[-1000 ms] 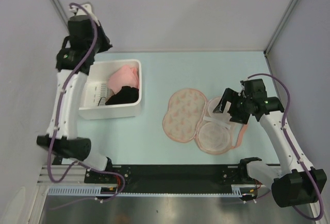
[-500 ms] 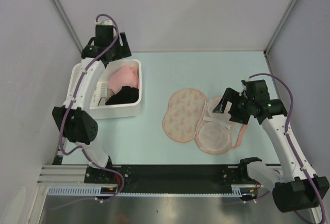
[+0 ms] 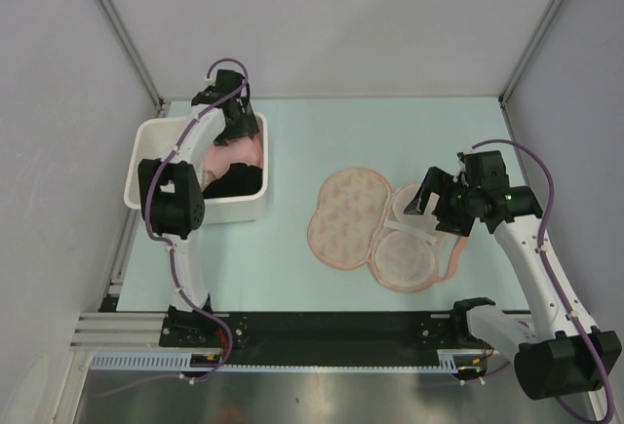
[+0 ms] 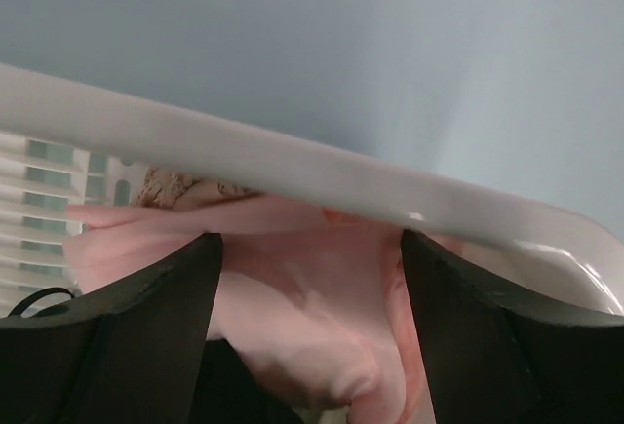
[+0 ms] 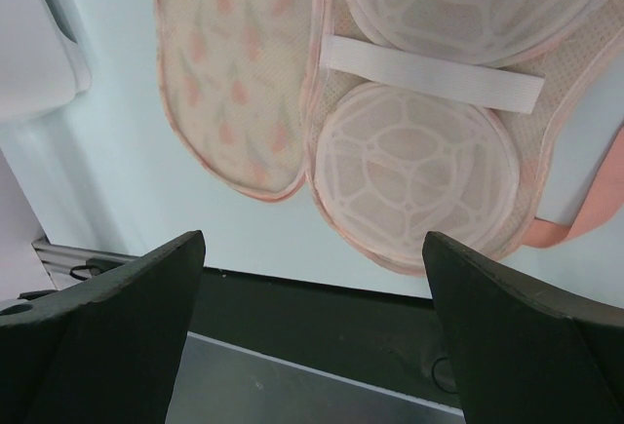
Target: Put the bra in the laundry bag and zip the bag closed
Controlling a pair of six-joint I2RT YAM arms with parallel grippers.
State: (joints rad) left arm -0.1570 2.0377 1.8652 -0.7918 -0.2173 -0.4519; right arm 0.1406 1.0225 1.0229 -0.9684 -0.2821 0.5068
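Over the far rim of the white bin (image 3: 148,141), the left gripper (image 3: 234,124) hangs with jaws apart and empty, pink cloth (image 3: 246,154) below. Of the bra (image 4: 177,188) only a beige lacy edge shows, in the bin beside that cloth. Mid-table the laundry bag (image 3: 346,217) lies unzipped; the right gripper (image 3: 421,200) hovers above, spread wide, empty.

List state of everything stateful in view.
laundry bag: unzipped, spread open flat, nothing put in it.
white bin: holds pink cloth and black garment.
left gripper: open, over the pink cloth in the white bin.
right gripper: open, empty, above the laundry bag.
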